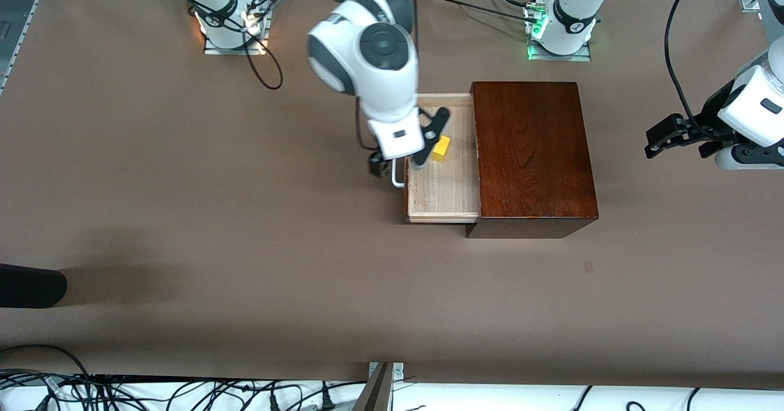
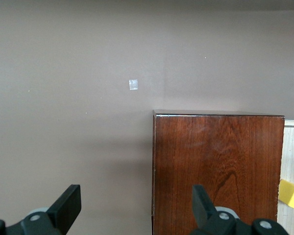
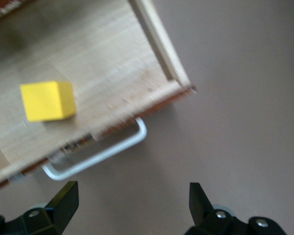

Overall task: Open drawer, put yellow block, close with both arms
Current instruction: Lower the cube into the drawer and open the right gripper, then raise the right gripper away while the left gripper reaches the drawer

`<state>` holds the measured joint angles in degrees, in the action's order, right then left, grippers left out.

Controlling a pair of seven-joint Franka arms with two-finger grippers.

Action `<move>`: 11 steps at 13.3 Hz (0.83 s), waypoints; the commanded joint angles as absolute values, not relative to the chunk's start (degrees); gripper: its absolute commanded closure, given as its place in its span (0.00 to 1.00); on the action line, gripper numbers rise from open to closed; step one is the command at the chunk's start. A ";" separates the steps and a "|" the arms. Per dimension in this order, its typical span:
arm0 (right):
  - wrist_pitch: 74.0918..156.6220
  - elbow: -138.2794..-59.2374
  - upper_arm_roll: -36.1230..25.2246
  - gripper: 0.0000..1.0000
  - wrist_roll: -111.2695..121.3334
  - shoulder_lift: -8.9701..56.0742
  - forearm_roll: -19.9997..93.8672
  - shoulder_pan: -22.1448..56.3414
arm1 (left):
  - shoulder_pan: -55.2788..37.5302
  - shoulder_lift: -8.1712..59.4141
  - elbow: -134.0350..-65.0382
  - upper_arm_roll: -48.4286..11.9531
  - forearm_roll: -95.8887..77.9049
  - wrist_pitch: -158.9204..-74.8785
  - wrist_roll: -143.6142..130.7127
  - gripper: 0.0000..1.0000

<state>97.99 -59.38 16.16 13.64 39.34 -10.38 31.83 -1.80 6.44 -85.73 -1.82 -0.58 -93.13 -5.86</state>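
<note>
drawer (image 1: pixel 444 184) open | yellow block (image 1: pixel 440 147) inside | both claws spread, empty

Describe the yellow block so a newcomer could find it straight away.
Find the dark mahogany box on the brown table. A pale wooden drawer stands pulled out of it toward the right arm's end, and the open right claw is over it. The yellow block lies inside, a small bright cube, the only vivid colour there.
</note>
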 commanded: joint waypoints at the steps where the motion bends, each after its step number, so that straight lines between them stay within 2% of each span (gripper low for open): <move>1: 94.23 -60.90 16.44 0.00 13.19 36.04 -9.23 27.27 | -2.11 7.47 -83.76 -2.28 -0.26 -92.46 -5.27 0.00; 5: 89.92 -61.96 15.03 0.00 13.18 32.88 -9.23 20.05 | -5.97 7.47 -83.67 -2.81 -0.44 -92.20 -7.03 0.00; 8: 90.35 -64.41 12.23 0.00 13.10 30.51 -6.61 16.01 | -11.67 7.56 -83.67 -2.81 -0.44 -92.11 -13.76 0.00; 11: 94.82 -74.14 11.60 0.00 13.10 23.32 -3.61 10.56 | -19.40 9.13 -83.67 -2.81 -0.44 -92.11 -27.29 0.00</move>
<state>91.39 -64.05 11.44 13.57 31.08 -5.63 13.74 -15.36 6.92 -85.71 -3.29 -0.66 -93.08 -20.27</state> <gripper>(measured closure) 0.000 0.000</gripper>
